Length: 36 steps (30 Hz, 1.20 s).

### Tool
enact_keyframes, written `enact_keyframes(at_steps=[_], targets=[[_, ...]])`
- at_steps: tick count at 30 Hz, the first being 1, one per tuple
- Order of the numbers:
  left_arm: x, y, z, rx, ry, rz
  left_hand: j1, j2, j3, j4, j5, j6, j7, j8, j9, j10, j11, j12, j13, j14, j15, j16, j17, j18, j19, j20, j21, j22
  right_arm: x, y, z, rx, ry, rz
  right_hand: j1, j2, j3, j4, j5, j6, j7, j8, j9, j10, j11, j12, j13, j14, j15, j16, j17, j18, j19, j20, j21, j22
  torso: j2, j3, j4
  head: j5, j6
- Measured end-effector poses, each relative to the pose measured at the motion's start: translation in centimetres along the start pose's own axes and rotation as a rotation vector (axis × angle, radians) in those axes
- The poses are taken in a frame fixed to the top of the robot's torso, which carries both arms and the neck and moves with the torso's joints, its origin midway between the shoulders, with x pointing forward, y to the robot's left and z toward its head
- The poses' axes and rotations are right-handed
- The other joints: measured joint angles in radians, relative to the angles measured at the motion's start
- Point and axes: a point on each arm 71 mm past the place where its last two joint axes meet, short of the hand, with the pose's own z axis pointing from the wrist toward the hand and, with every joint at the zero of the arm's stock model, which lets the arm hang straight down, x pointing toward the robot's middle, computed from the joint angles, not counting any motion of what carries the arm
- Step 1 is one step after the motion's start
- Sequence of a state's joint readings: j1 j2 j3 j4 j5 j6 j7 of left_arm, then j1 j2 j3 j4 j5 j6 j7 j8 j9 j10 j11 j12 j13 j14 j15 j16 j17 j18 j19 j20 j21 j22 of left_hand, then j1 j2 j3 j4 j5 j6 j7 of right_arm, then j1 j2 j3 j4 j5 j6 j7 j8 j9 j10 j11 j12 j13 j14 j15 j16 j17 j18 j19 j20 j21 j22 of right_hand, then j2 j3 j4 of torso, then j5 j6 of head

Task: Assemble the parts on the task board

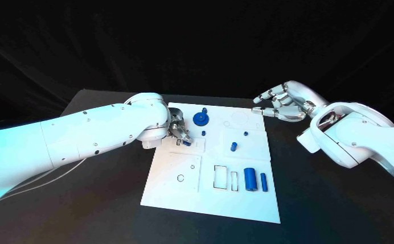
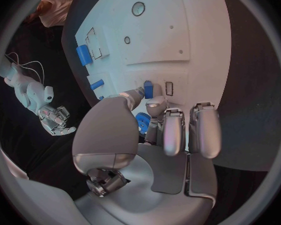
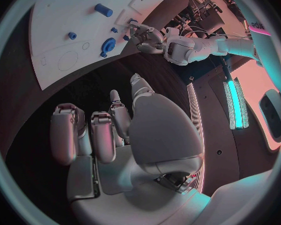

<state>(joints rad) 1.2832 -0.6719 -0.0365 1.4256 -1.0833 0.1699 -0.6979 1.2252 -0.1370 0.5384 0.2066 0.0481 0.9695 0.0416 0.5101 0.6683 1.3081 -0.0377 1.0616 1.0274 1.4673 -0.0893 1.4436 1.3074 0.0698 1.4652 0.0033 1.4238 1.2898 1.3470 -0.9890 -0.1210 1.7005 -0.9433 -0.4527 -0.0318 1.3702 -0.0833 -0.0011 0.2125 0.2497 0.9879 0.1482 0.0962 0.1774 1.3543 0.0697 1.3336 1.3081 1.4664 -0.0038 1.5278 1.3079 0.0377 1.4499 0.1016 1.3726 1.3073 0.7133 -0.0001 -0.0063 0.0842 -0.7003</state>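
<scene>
The white task board [image 1: 191, 190] lies in the middle of the black table. At its left edge my left hand [image 1: 175, 131] pinches a small blue block [image 1: 186, 140] between thumb and a finger. In the left wrist view the block [image 2: 148, 89] sits at the fingertips, low over the board beside a small rectangular slot [image 2: 169, 88]. My right hand [image 1: 282, 104] hovers by the board's far right corner with loosely bent fingers and holds nothing. A blue gear-like disc [image 1: 201, 120] stands just right of the left hand.
Small blue pegs [image 1: 234, 146] stand mid-board. A blue cylinder [image 1: 250, 179] and a thin blue bar [image 1: 263, 181] lie near the board's front right, beside empty rectangular slots [image 1: 220, 176]. A round recess [image 1: 183, 178] is at the front left. Black table surrounds the board.
</scene>
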Motion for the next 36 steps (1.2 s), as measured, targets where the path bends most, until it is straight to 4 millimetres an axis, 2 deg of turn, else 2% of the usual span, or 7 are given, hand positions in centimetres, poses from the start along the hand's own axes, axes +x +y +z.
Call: enact_keyframes(at_steps=[6,9,15,36], targets=[[0.03,-0.06,-0.03,0.002,0.001,0.001,-0.018,0.007,0.001,-0.001,0.000,0.000,0.000,0.008,0.006,0.004,-0.004,0.000,0.000,0.000,0.000,0.000,0.000,0.000,0.000,0.000,0.000,0.001,0.00,-0.01,-0.01,0.000,0.001,0.000,0.000,0.000,0.000,0.000,0.000,0.000,0.000,0.000,0.000,0.000,0.000,0.000,0.000,0.000,0.000,0.000,0.000,0.000,0.000,0.000,0.000,0.000,0.000,-0.0001,0.0004,0.000,-0.001],[0.05,-0.10,-0.03,0.002,0.003,0.003,-0.040,-0.002,0.024,-0.024,-0.001,0.000,0.000,0.008,0.010,0.008,-0.001,0.007,0.002,0.000,0.000,0.000,0.000,0.000,0.000,0.000,0.000,0.003,0.01,-0.01,-0.02,0.000,0.001,0.000,0.000,0.000,0.000,0.000,0.000,0.000,0.000,0.000,0.000,0.000,0.000,0.000,0.000,0.000,0.000,0.000,0.000,0.000,0.000,0.000,0.000,0.000,0.000,-0.0001,0.0004,0.001,-0.001],[0.06,-0.23,0.00,0.003,0.009,0.013,-0.077,-0.014,0.002,-0.014,-0.001,0.019,-0.013,0.016,0.017,0.013,-0.006,0.013,0.008,0.000,0.000,0.000,0.001,0.000,0.000,0.000,0.000,0.004,0.02,-0.01,-0.03,0.001,0.002,0.000,0.000,0.000,0.000,0.000,0.004,0.000,0.000,0.000,0.001,0.000,0.000,0.000,0.000,0.000,0.000,-0.004,0.000,0.000,0.000,0.000,0.000,0.001,0.000,-0.0001,0.0002,0.001,-0.003],[-0.06,-0.24,0.50,-0.010,0.016,0.034,-0.084,-0.013,-0.012,-0.013,-0.001,0.025,-0.018,0.021,0.021,0.021,-0.007,0.030,0.028,-0.004,-0.004,0.000,0.001,0.000,0.000,0.000,0.005,0.015,0.02,-0.03,-0.07,0.002,0.004,-0.001,0.000,0.000,0.000,0.000,0.004,0.000,0.000,0.000,0.001,0.000,0.000,0.000,0.000,0.000,0.000,-0.004,0.000,0.000,0.000,0.000,0.000,0.000,0.000,-0.0001,-0.0002,-0.003,-0.009]])
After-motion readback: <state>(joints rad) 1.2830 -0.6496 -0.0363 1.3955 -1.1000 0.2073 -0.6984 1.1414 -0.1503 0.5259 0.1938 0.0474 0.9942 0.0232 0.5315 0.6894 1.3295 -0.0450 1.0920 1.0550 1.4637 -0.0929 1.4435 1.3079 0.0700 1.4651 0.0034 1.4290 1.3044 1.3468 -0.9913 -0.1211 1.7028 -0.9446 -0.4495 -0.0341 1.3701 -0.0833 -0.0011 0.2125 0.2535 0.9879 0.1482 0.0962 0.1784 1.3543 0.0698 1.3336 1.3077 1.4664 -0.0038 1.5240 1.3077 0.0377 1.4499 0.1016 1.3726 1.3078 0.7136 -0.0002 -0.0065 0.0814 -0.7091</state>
